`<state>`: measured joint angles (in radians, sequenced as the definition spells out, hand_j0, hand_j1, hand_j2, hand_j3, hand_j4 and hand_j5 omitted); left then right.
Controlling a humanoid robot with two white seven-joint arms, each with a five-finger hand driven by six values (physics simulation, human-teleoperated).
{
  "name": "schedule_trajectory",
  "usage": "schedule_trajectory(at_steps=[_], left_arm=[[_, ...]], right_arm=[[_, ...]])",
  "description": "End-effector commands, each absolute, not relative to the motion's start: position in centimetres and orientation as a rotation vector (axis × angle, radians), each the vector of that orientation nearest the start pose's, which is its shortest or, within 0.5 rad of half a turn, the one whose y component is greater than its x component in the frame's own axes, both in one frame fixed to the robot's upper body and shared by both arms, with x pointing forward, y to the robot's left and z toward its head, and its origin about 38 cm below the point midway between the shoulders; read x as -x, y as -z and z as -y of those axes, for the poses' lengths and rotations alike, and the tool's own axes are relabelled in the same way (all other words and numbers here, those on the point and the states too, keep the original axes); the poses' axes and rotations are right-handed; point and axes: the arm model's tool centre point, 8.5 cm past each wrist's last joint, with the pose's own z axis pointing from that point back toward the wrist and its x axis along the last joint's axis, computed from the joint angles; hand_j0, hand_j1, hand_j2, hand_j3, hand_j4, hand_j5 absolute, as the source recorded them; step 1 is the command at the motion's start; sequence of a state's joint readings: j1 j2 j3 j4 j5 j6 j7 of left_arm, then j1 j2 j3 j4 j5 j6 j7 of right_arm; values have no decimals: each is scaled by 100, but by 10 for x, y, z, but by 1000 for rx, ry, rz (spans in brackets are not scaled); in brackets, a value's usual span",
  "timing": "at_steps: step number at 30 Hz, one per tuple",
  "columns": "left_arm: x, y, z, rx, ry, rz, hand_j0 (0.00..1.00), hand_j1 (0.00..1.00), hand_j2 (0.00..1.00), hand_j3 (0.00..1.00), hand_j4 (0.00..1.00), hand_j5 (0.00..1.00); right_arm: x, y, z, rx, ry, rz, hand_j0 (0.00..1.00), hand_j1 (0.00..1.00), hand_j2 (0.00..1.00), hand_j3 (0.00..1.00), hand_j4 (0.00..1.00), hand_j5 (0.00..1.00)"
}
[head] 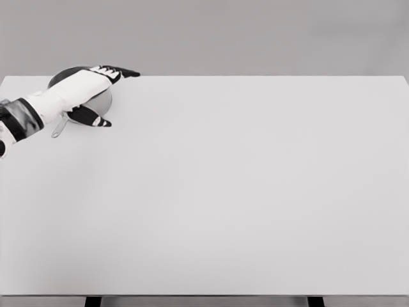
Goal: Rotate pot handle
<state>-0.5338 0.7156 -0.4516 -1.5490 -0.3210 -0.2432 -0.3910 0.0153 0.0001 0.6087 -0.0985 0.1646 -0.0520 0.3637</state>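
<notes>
White desk (223,192), front and middle bare. Near the far left corner sat a dark pot (102,99), interior mostly hidden, contents unclear; no legible writing. Its grey handle (59,128) stuck out toward the front-left. Left robot hand (96,93) lay over the pot, fingers extended past the rim, thumb below by the pot's side, gripping nothing.
</notes>
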Motion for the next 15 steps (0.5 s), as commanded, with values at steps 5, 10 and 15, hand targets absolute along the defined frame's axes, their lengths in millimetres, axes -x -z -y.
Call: schedule_trajectory(at_steps=[5, 10, 15], left_arm=[[-448, -231, -291, -517, 1611, 1560, 100, 100, 100, 100, 100, 100], [-446, -229, -293, -551, 1674, 1552, 100, 100, 100, 100, 100, 100], [-443, -236, -310, -543, 1736, 1572, 100, 100, 100, 100, 100, 100]], right_arm=[[5, 261, 227, -313, -781, -54, 100, 100, 100, 100, 100, 100], [5, 261, 227, -313, -779, -55, 100, 100, 100, 100, 100, 100], [5, 261, 227, -313, -781, -54, 100, 100, 100, 100, 100, 100]])
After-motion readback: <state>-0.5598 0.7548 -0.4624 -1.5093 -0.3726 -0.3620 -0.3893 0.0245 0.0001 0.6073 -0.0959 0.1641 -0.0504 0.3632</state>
